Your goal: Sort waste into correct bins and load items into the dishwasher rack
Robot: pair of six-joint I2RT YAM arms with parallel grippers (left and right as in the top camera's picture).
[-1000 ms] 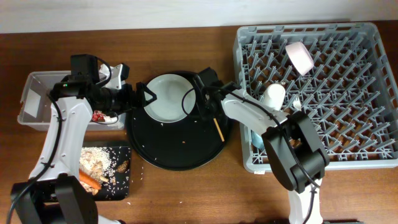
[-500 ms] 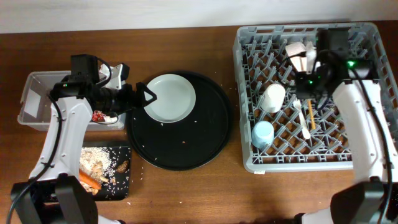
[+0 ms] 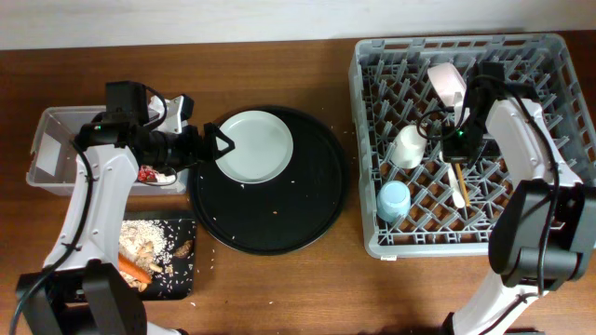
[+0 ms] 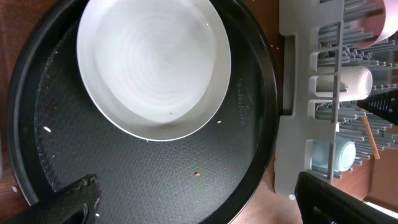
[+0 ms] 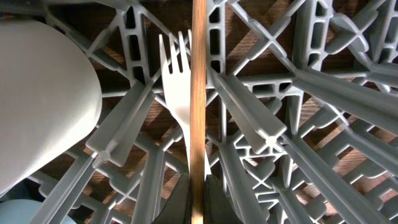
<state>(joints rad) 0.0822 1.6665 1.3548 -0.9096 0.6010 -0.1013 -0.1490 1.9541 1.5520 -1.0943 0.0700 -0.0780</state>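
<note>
Noted right gripper (image 5: pixel 199 202) clamped on wooden chopstick (image 5: pixel 199 93) above white fork (image 5: pixel 176 93) in dishwasher rack (image 5: pixel 249 115); left gripper (image 4: pixel 193 186) spread wide near pale round plate (image 4: pixel 152 62).

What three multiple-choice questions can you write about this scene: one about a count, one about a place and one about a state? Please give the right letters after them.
1. How many cups are in the dishwasher rack?
A. one
B. four
C. three

2. Where is the pale plate?
A. in the dishwasher rack
B. on the round black tray
C. under the dishwasher rack

3. What is the state of the left gripper?
A. open, holding nothing
B. shut on the pale plate
C. shut on a cup

Answers:
1 C: the pink cup, the cream cup and the light blue cup are in it.
2 B: the overhead view shows the plate lying on the tray.
3 A: the left wrist view shows its fingers wide apart with nothing between them.
</note>
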